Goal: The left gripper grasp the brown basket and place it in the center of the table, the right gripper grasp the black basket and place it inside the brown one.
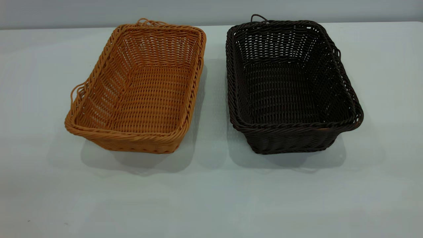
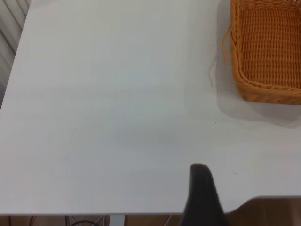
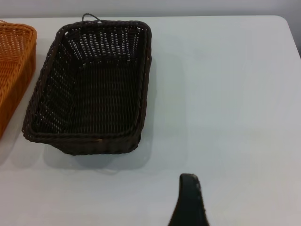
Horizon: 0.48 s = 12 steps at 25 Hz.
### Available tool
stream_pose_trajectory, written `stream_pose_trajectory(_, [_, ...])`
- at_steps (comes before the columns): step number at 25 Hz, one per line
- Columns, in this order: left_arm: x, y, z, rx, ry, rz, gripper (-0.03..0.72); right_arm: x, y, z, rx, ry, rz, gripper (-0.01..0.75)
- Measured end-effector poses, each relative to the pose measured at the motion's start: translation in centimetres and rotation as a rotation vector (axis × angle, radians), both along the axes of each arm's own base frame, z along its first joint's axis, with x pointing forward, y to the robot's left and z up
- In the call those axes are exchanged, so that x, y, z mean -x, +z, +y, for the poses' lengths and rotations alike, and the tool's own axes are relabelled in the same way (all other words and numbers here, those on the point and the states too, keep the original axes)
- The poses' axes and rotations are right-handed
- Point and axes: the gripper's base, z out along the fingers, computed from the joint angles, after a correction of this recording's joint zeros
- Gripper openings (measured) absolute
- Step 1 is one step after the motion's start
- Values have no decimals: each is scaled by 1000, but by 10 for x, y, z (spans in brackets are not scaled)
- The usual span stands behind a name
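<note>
The brown basket (image 1: 142, 89) stands on the table (image 1: 211, 198) at the left, and the black basket (image 1: 287, 86) stands beside it at the right, a narrow gap between them. Both are upright and empty. Neither arm shows in the exterior view. In the left wrist view a dark part of my left gripper (image 2: 200, 172) hangs over the table's near edge, well away from the brown basket (image 2: 268, 52). In the right wrist view a dark part of my right gripper (image 3: 189, 181) hangs over bare table, a short way from the black basket (image 3: 91, 89).
The table's front edge (image 2: 141, 213) shows in the left wrist view with floor beyond it. Bare tabletop lies in front of both baskets (image 1: 211, 185) and to the right of the black one (image 3: 225, 94). A corner of the brown basket (image 3: 14, 61) shows in the right wrist view.
</note>
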Motion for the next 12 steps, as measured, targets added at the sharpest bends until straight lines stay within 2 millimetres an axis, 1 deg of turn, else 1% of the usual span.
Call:
stream_pose_trajectory(8, [0,0,0,0,0,0,468,0,0,0,-2,1,-1,498])
stream_pose_trajectory(12, [0,0,0,0,0,0,468,0,0,3,-33,21,-1,498])
